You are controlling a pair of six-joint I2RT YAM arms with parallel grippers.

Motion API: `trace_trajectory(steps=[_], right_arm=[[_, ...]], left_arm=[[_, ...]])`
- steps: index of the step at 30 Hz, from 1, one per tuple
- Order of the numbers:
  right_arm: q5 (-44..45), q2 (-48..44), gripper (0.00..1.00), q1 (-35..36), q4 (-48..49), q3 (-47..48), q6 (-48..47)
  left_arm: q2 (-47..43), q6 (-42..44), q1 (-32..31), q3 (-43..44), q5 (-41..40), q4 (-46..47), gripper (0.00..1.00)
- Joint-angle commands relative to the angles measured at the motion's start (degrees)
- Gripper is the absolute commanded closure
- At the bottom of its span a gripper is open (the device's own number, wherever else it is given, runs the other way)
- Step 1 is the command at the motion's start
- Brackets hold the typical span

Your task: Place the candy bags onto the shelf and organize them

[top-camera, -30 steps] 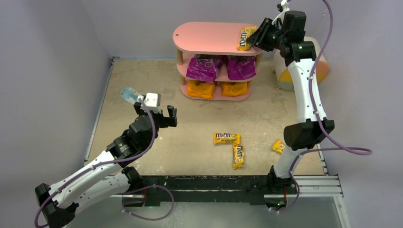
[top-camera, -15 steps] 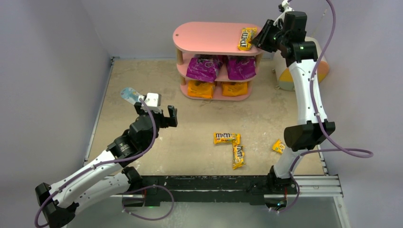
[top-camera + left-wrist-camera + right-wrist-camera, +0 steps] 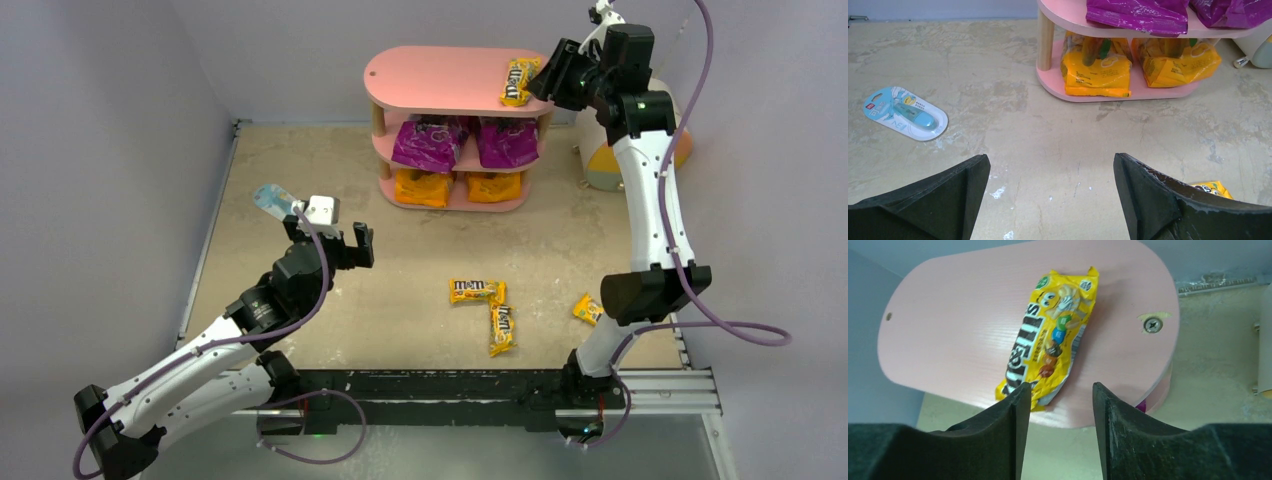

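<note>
Table [image 3: 300, 170]: mottled beige top, walled by pale lilac panels on the left, far and right sides.
Shelf [image 3: 440, 75]: pink, three oval tiers on short yellowish posts, upright at the far edge, right of centre.
Right gripper [image 3: 1059, 390]: raised at the right end of the top tier, jaws apart, clamped on nothing; near end of a yellow packet in view between the fingers.
Left gripper [image 3: 1049, 159]: above the left part of the table, well short of the shelf, jaws spread wide with nothing between them.
Drawer unit [image 3: 600, 165]: round, cream with yellow and pink, just right of the shelf, partly hidden by the right arm.
Magenta bags [image 3: 432, 143] [image 3: 507, 142]: two, side by side on the middle tier.
Orange bags [image 3: 423, 187] [image 3: 493, 186]: two, side by side on the bottom tier.
Shelved M&M's packet [image 3: 1053, 335]: flat on the top tier near its right end, angled, lying free on the board.
Loose M&M's packets: one [image 3: 476, 291] and another [image 3: 502, 328] meeting at a corner on the near table, a third [image 3: 586, 308] apart to their right, beside the right arm.
Blue-white packet [image 3: 903, 112]: flat on the table at the left, beyond the left gripper.
</note>
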Motion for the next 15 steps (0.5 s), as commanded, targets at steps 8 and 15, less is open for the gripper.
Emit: trace_trajectory(steps=[8,15], right_arm=[[-1.56,-4.56,0.39,1.82,4.02,-5.62,-3.64],[7.22,-2.44,0.47,4.37,1.05,-3.59,-6.01]], left_arm=[[-0.03,-0.17,0.00,0.52,0.87,0.93,0.00],[-0.05,-0.58,0.04,0.53,0.63,0.71,0.00]])
